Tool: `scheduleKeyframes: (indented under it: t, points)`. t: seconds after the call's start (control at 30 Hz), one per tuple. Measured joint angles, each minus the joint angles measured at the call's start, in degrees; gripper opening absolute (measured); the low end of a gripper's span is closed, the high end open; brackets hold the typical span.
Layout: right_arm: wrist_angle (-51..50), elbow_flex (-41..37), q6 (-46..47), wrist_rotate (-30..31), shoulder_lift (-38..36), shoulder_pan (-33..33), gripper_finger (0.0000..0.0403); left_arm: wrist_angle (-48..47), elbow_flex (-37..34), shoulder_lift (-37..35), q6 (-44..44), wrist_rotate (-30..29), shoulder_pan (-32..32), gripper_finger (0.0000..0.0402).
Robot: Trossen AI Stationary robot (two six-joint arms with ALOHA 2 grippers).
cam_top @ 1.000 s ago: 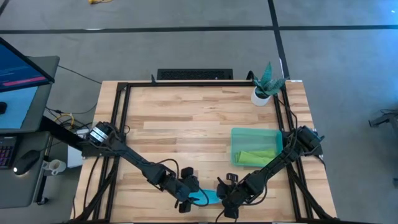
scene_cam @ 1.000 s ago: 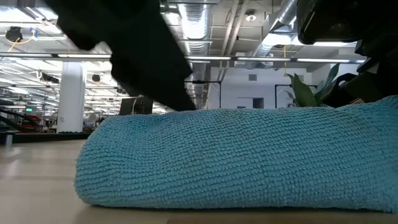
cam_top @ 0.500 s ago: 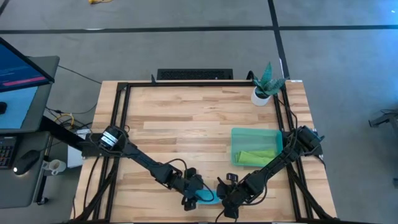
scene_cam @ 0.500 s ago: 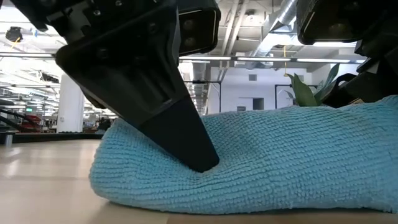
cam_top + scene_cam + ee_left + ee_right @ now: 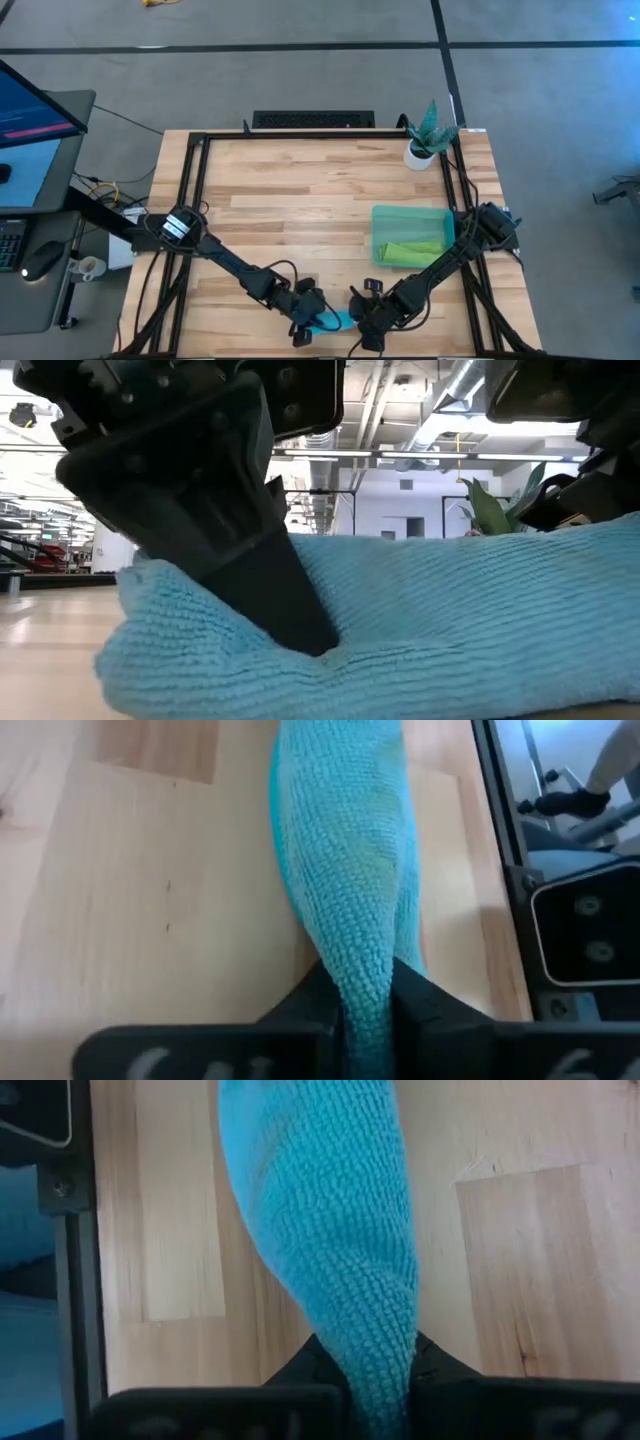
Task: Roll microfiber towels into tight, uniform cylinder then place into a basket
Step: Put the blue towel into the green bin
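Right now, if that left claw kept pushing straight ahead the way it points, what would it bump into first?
Probably the right gripper. The left gripper is shut on one end of the rolled turquoise microfiber towel, pointing along it; the right gripper pinches the other end. Depth is uncertain.

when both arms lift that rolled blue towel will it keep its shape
Probably not fully. The turquoise towel dents deeply where the left gripper pinches it, so it looks soft. Held at both ends, with the right gripper opposite, its middle will likely sag, and the roll may loosen.
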Motion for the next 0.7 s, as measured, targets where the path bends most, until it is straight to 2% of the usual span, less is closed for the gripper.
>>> scheduleKeyframes:
  t: [0.17, 0.4, 0.7]
  points:
    - [-0.98, -0.33, -3.2, 3.3, -2.05, 1.45, 0.0031, 2.04, 0.86, 0.0, 1.67, -0.73, 0.75, 0.0024]
    - [-10.17, -0.42, -3.68, 5.36, -5.75, 3.05, 0.0031, 2.03, 5.49, 0.0, 9.58, 1.15, 3.48, 0.001]
    - [-22.43, -0.35, -2.59, 9.75, -11.23, 4.32, 0.0031, -8.66, 13.15, -0.02, 17.68, 2.26, 7.94, 0.0021]
